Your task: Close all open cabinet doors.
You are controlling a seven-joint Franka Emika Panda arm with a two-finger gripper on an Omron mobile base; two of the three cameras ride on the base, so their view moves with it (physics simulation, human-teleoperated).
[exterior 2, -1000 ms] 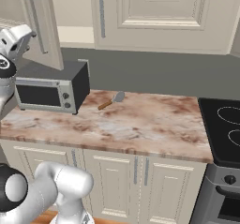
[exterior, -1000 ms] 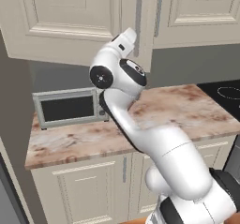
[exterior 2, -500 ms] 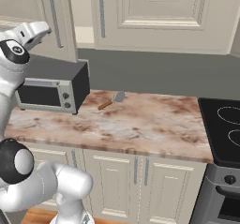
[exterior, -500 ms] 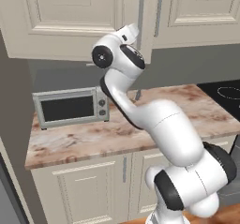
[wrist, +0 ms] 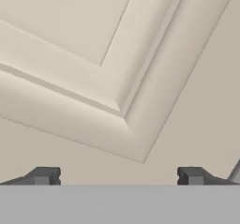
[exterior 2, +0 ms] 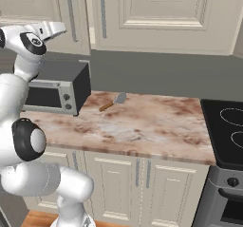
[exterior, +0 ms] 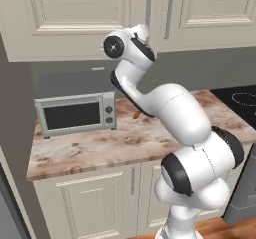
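Note:
The left wall-cabinet door [exterior: 75,13] is cream with a raised panel and a grey bar handle [exterior 2: 71,12]. It stands almost flush with the cabinet front, and a thin strip of its edge shows in the right base view. My gripper [exterior 2: 59,27] [exterior: 144,32] is up against the lower corner of this door on the handle side. In the hand view the raised panel corner [wrist: 126,110] lies very close ahead. My gripper [wrist: 117,176] is open, its fingertips [wrist: 44,175] wide apart and holding nothing. The neighbouring door [exterior 2: 166,12] with its handle [exterior 2: 103,12] is shut.
A silver toaster oven [exterior: 75,114] stands on the marble counter [exterior 2: 142,126] under the left cabinet. A utensil with a wooden handle [exterior 2: 113,101] lies by the back wall. A black cooktop [exterior 2: 228,126] is to the right. Base cabinets [exterior 2: 133,183] run below.
The left wall-cabinet door has swung from clearly open to almost shut. My arm rose and followed it, with the hand pressed near the door's lower corner.

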